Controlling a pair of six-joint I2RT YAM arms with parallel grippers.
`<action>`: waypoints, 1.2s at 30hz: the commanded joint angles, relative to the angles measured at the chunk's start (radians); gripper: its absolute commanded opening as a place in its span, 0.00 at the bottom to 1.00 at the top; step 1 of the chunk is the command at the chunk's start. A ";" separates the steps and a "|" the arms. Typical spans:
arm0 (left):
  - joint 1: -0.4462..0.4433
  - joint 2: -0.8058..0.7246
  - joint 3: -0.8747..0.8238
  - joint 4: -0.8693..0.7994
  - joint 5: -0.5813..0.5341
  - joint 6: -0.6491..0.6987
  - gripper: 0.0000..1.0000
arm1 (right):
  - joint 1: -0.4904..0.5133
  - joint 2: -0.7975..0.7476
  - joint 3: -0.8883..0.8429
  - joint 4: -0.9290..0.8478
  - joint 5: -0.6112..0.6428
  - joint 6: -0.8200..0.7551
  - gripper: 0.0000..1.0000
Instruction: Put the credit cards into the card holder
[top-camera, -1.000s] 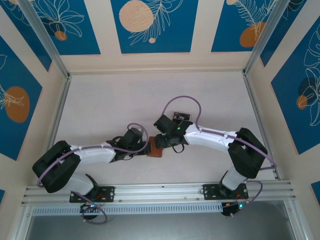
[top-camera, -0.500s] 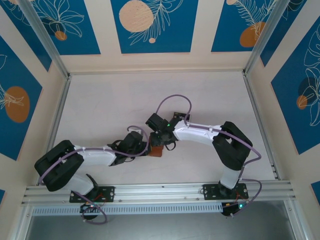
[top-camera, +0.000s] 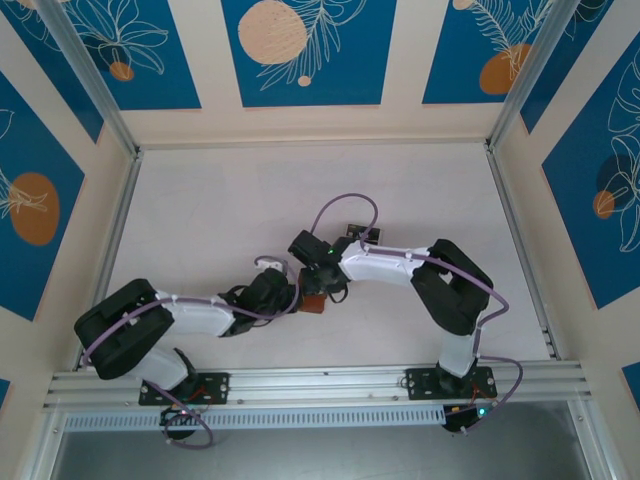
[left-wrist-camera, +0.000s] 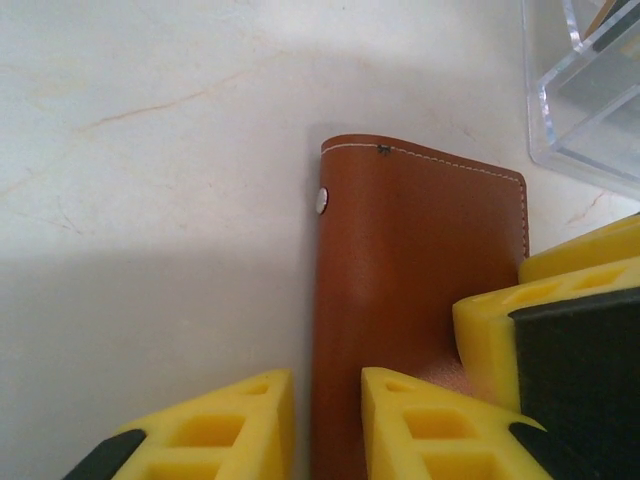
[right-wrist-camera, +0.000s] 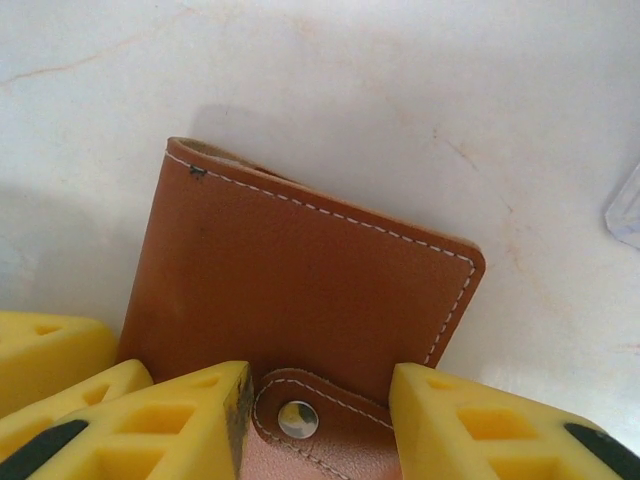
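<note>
The pale marbled table (top-camera: 220, 200) is spreading out beneath both claws and well beyond them on every side. The left arm (top-camera: 195, 315) and the right arm (top-camera: 395, 265) are lying low across it, wrists facing each other near the middle, with the card holder (top-camera: 314, 304) sitting between the two claws. Ahead of the left claw (left-wrist-camera: 327, 385) and off to its right, a clear stand (left-wrist-camera: 585, 100) is sitting on the table, just beside the card holder's far corner. The card holder, brown leather and folded closed, is lying straight ahead of the left claw, one long edge running into the narrow gap between its yellow fingers (left-wrist-camera: 265, 395). One finger is overlapping the leather and a sliver of table is showing between the other finger and that edge, so this claw is standing narrowly parted, clamping nothing. The right claw (right-wrist-camera: 318, 372) is facing the card holder from the opposite side, jaws partly apart, with the snap tab (right-wrist-camera: 340, 410) filling the space between them. Its fingers are sitting close against both sides of the tab, and whether they are squeezing it I cannot tell. A small metal stud (left-wrist-camera: 320, 200) is glinting on the long edge ahead of the left claw
</note>
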 joint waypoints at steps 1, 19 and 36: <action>-0.042 0.086 -0.040 -0.003 0.071 -0.045 0.23 | 0.028 0.058 0.004 -0.032 0.038 0.039 0.44; -0.088 0.098 -0.088 -0.025 -0.041 -0.094 0.15 | 0.089 0.046 -0.001 -0.093 0.164 0.051 0.11; -0.129 0.187 -0.063 -0.035 -0.096 -0.153 0.07 | -0.006 -0.235 -0.226 0.093 -0.026 -0.026 0.00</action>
